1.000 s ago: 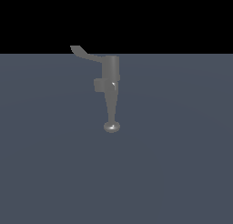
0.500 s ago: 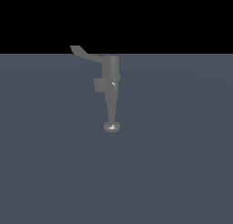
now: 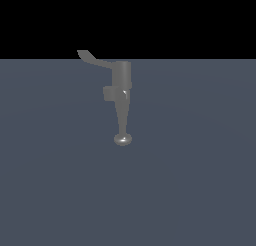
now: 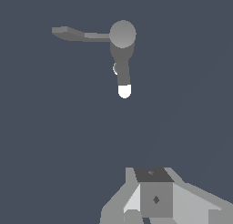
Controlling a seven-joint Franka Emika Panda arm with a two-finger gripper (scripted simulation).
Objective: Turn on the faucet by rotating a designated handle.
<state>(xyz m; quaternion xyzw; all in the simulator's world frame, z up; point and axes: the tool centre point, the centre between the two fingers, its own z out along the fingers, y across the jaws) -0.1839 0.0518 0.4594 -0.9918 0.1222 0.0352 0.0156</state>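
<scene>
The faucet (image 3: 121, 85) is a dull grey fixture standing on the flat grey floor, with a tapering spout that ends in a rounded knob (image 3: 122, 139). Its handle (image 3: 92, 59), a thin curved lever with a paddle tip, juts from the cylinder's top toward the exterior view's left. The wrist view looks down on the faucet (image 4: 122, 35) and its handle (image 4: 75, 34). My gripper (image 4: 154, 174) shows only at that picture's edge, well apart from the faucet, its fingers together as one block with no gap and nothing held. The exterior view does not show the gripper.
A plain dark grey floor (image 3: 200, 180) spreads around the faucet, with a black background behind it. No other objects show.
</scene>
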